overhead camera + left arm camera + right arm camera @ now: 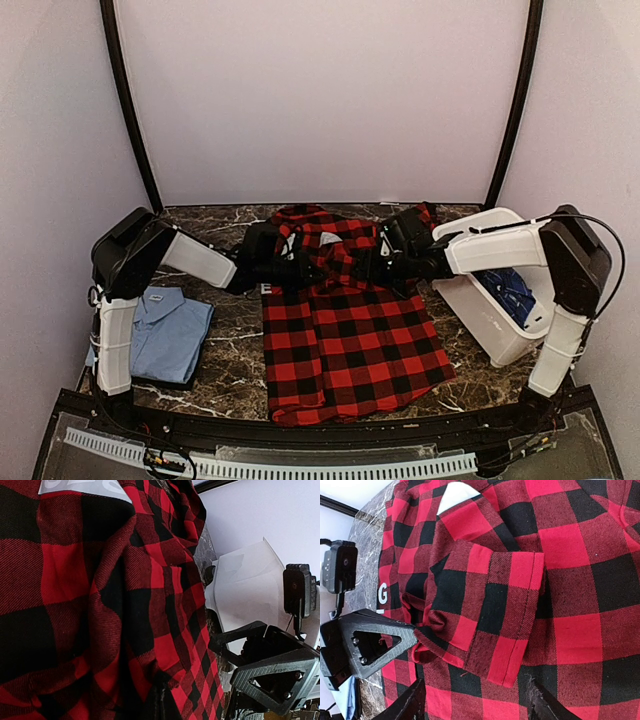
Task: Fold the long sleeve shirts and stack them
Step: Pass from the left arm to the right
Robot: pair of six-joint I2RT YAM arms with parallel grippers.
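You had the left gripper (414, 636) pinched shut on a fold of the checked shirt (350, 340); the right gripper (477, 703) hung partly open over it.

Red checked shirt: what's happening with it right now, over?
Left gripper shut on flannel fold; right gripper open over cuff. Flannel body flat on table. Light blue shirt folded aside, nothing blocking.

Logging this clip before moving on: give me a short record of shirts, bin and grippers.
flannel shirt: spread mid table, upper part bunched, one cuff folded over
light blue shirt: folded, left side of table
dark blue shirt: inside white bin, right side
left gripper: appears pinched on flannel shirt
right gripper: open over flannel shirt
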